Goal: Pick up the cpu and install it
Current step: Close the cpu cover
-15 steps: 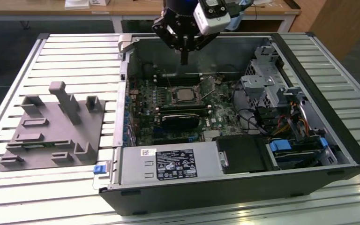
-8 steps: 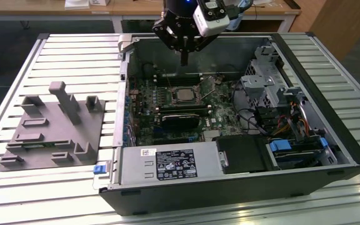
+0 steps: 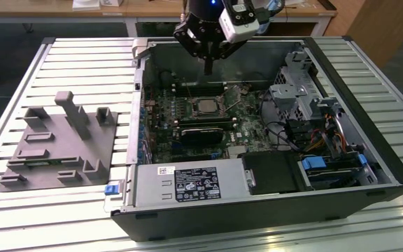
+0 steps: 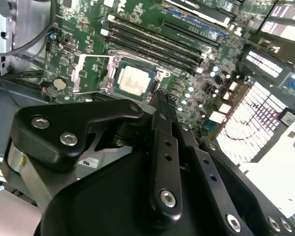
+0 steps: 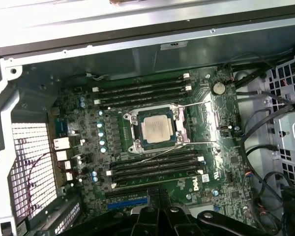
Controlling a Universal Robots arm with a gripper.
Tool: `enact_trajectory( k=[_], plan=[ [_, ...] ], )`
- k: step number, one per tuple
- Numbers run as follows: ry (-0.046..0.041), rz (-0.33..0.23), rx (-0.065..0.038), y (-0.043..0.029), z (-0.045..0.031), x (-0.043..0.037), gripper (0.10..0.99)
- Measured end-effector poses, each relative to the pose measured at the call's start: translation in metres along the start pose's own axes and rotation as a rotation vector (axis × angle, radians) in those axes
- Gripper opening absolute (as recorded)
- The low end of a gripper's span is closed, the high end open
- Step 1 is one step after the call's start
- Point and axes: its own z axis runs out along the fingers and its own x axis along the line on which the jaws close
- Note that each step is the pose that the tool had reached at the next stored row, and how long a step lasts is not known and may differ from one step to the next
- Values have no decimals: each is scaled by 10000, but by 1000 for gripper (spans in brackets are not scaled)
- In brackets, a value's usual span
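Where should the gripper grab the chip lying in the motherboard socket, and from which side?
By two opposite edges of the chip, coming straight down from above. It lies flat with its silver top up inside the socket, so the broad top gives nothing to pinch and only the thin sides can be gripped. The socket frame hugs it closely, so there is probably little room beside it.

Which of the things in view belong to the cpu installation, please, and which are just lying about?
Job in hand:
cpu, lying in the motherboard socket
gripper, shut, holding nothing

Just lying about:
grey fixture block, on the exterior view's left
power supply
drive cage
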Motion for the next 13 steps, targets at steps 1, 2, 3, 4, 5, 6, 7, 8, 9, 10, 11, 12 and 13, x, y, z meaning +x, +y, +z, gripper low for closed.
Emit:
enact_trajectory(
  k=[1,2,3,4,5,6,7,8,9,10,11,12,13],
  plan=[
    [0,-1,4,5,10,-14,106],
    [1,-1,3,10,20,-30,106],
    [1,1,4,14,26,-44,106],
    [0,27,5,20,32,-57,106],
    [-2,98,6,24,39,-64,106],
    [-5,182,5,27,47,-68,106],
    [-8,272,8,29,54,-70,106],
    [-12,374,11,31,62,-72,106],
    [-15,485,17,32,70,-73,106],
    [-20,610,21,33,79,-73,106],
    [-24,733,26,33,87,-74,106],
    [-28,849,33,34,95,-75,106],
    [-34,970,39,34,103,-76,106]
  ],
)
